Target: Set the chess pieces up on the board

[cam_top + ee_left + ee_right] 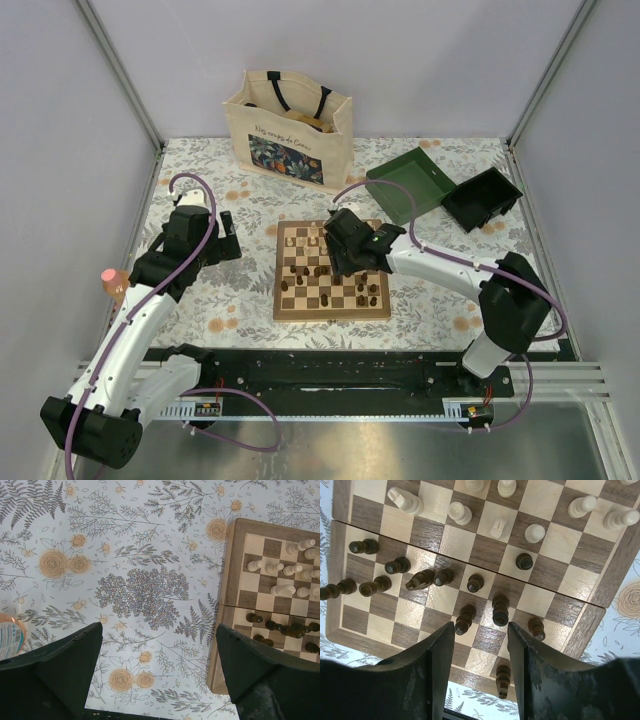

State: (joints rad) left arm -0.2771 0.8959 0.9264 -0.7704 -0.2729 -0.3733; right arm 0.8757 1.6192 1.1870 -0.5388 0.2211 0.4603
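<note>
Jaws open: left gripper (159,630) over cloth (140,555), right gripper (481,626) straddling dark piece (502,680) (hidden overhead).

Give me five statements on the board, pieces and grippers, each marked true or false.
1. The left gripper is open over the tablecloth, beside the board. True.
2. The left gripper holds a dark piece. False: it holds nothing.
3. The right gripper hangs off the board. False: it is over the board.
4. Some dark pieces lie on their sides. True.
5. Every piece on the board is dark. False: pale pieces occupy its far half.
</note>
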